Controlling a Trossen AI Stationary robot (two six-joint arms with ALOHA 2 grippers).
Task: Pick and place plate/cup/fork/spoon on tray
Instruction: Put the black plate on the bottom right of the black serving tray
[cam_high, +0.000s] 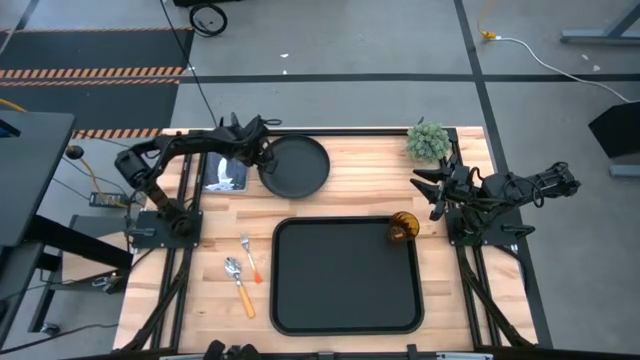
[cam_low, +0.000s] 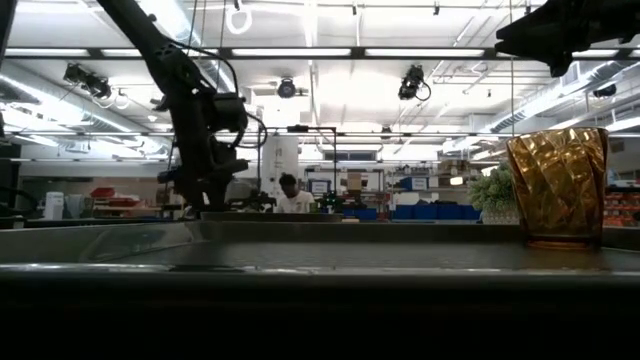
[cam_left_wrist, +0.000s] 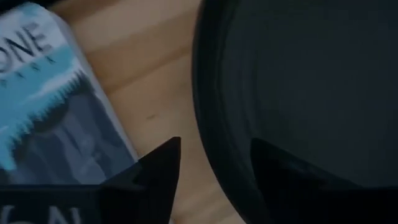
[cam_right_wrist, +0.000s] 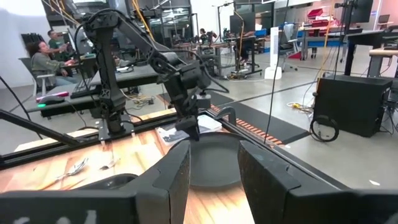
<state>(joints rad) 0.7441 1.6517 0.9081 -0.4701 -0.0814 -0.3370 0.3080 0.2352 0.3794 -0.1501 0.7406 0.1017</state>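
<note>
The round black plate (cam_high: 297, 166) lies on the wooden table beyond the black tray (cam_high: 347, 300). My left gripper (cam_high: 256, 162) is open at the plate's left rim (cam_left_wrist: 214, 134); one finger stands outside the rim over the wood, the other over the plate's inside. The amber cup (cam_high: 403, 227) stands upright in the tray's far right corner and shows in the low view (cam_low: 557, 187). The fork (cam_high: 250, 258) and the spoon (cam_high: 238, 284) lie on the table left of the tray. My right gripper (cam_high: 434, 190) is open and empty, right of the cup, above the table.
A blue and white book (cam_high: 225, 173) lies just left of the plate, under my left arm. A small green plant (cam_high: 428, 141) stands at the table's far right corner. People sit at desks in the room behind (cam_right_wrist: 46, 59).
</note>
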